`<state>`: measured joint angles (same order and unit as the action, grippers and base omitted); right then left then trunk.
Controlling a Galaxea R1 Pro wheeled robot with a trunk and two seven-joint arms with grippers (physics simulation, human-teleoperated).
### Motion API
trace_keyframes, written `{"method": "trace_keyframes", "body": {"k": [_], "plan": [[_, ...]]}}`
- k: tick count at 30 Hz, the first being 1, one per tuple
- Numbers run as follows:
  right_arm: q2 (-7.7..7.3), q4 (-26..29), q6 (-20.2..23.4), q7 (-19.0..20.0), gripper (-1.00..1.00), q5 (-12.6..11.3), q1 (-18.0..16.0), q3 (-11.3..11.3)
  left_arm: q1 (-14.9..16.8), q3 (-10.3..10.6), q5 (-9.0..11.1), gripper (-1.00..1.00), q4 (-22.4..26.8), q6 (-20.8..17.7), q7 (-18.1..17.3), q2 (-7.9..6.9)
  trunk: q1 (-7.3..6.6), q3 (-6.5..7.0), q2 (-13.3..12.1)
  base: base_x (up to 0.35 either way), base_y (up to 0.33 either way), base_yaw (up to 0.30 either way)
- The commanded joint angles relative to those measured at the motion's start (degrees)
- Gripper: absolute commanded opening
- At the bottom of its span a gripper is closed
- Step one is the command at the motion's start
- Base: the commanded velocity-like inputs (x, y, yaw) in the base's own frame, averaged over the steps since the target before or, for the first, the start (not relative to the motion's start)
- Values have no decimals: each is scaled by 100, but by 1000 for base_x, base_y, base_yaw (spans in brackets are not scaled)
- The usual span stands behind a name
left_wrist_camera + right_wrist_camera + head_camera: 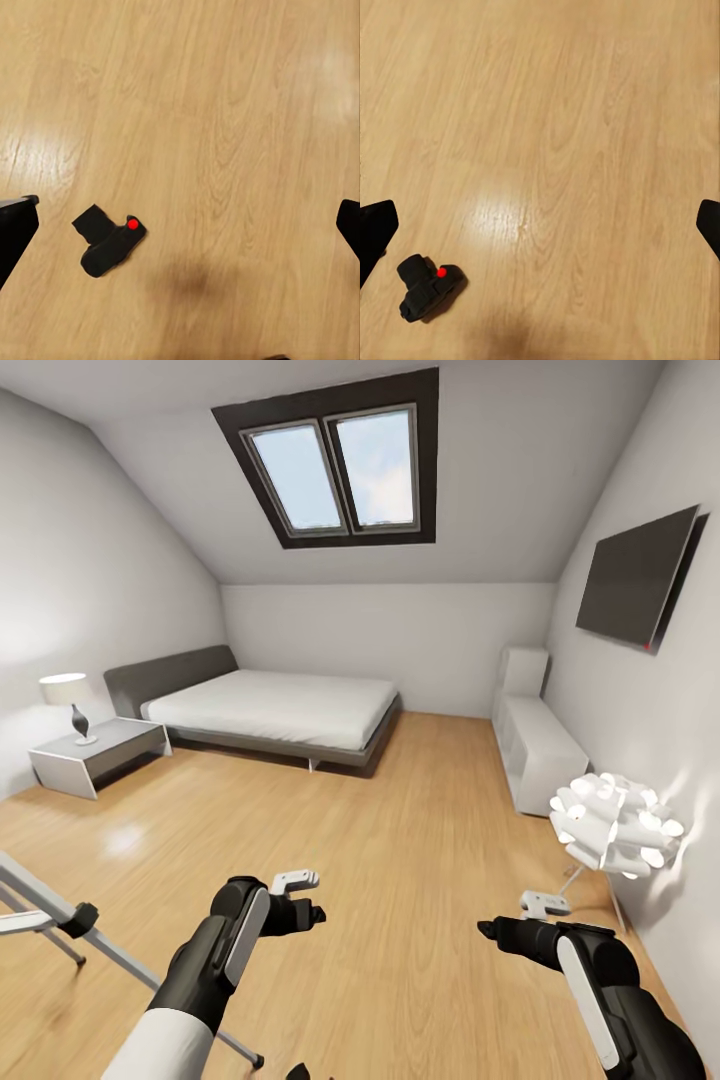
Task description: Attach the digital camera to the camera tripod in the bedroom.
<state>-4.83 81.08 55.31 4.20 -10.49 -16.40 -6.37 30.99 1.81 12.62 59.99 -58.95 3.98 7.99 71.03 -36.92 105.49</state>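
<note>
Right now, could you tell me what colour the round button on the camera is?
Red, on the black camera lying on the floor; the left wrist view shows it best.

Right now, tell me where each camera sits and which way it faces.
Head: high on the robot, facing the bedroom's bed; both arms and tripod show.
Left wrist: on the left arm, aimed down at the floor and digital camera; dark fingertips at both edges.
Right wrist: likewise aimed down; fingertips show.
Both wrist views share the digital camera.
</note>
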Motion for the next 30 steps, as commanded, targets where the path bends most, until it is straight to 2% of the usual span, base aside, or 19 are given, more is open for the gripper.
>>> {"method": "trace_keyframes", "body": {"k": [1,12,14,30], "plan": [[0,4,27,45,100,12,-4,-10,3,3,48,100,6,-21,42,0,22,-25,45,0,0,0],[0,4,32,390,100,16,-4,-29,3,3,48,100,30,-21,46,11,264,-222,486,0,0,0],[-7,4,59,581,100,16,-4,-30,3,3,48,100,47,-21,47,16,308,-258,566,0,0,0],[-1,4,143,651,100,20,-4,-31,3,-14,48,100,56,-21,25,10,659,-545,1208,0,0,0]]}}
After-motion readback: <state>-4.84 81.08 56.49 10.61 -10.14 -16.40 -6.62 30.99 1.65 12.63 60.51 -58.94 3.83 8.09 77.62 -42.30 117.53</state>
